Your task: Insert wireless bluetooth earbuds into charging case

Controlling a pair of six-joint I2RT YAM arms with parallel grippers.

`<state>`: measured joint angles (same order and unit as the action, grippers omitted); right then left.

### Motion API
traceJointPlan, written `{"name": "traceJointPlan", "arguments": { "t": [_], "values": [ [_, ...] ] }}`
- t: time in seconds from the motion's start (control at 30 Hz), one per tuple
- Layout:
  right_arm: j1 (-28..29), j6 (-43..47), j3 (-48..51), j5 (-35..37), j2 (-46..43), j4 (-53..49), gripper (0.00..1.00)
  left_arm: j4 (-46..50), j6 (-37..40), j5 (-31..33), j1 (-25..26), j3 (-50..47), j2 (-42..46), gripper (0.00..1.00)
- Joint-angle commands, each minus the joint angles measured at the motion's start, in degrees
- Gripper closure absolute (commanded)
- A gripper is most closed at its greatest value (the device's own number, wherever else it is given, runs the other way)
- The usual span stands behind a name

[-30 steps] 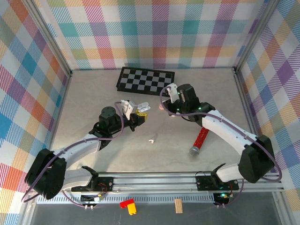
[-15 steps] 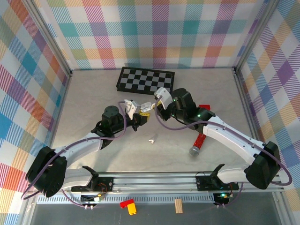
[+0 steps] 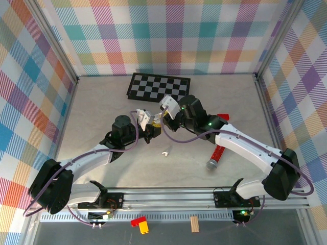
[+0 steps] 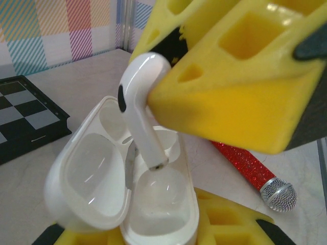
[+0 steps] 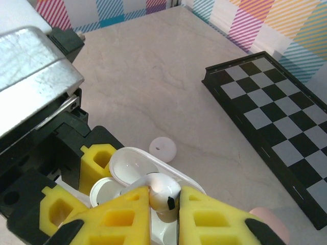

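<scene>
**Earbud pinched over the open case**

The earbud (image 4: 139, 115) is white and hangs stem-down over the open charging case (image 4: 158, 199). On my left wrist feed its stem tip sits right at the mouth of the case body. I cannot tell whether it touches the plastic. The bud's head points to about 12 o'clock and the stem slants toward 5 o'clock.

The right gripper (image 5: 163, 206) has the bud's head, with its yellow fingers closed on it from either side. On my right wrist feed the bud's rounded top pokes up between the two pads.

The case lid is swung open toward 9 o'clock on the left wrist feed, and both wells face up. The left gripper (image 3: 152, 128) carries the case with its yellow fingers clamped against the body from both sides. From overhead the two grippers meet near the middle of the table (image 3: 102, 102), the right one just at 1 o'clock of the left.

A second earbud (image 3: 165, 152) lies loose on the table at about 5 o'clock from the case, near it but apart. The chessboard (image 3: 158, 87) lies flat at 12 o'clock. A red glitter microphone (image 3: 216, 153) lies at 4 o'clock, well apart.
</scene>
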<state>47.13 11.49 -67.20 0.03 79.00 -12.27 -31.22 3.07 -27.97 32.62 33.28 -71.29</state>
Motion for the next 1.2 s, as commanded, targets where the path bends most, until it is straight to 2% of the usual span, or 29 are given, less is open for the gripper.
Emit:
{"name": "traceJointPlan", "arguments": {
  "t": [0.0,0.47,0.7,1.0,1.1,1.17],
  "values": [
    [0.59,1.96,-2.07,-0.10,0.80,-1.41,0.84,0.11,1.06,-1.08,0.51,1.68,1.36,1.00],
    [1.20,6.92,-0.44,-6.76,0.71,-3.82,0.83,0.79,0.62,-1.92,0.51,2.41,1.96,1.00],
    [1.64,10.48,-0.35,-9.90,1.07,-4.87,0.77,0.90,0.62,-1.91,0.51,2.49,2.14,1.00],
    [1.73,13.30,-1.14,-7.58,1.00,-6.34,0.76,1.25,0.88,-1.92,0.51,2.67,2.38,1.00],
    [1.71,13.67,-1.00,-7.62,0.41,-7.05,0.71,1.43,1.06,-1.92,0.51,2.76,2.31,1.00],
    [1.69,12.94,-0.98,-6.02,0.11,-7.04,0.63,1.43,1.06,-2.07,0.51,2.82,2.22,1.00]
  ]
}}
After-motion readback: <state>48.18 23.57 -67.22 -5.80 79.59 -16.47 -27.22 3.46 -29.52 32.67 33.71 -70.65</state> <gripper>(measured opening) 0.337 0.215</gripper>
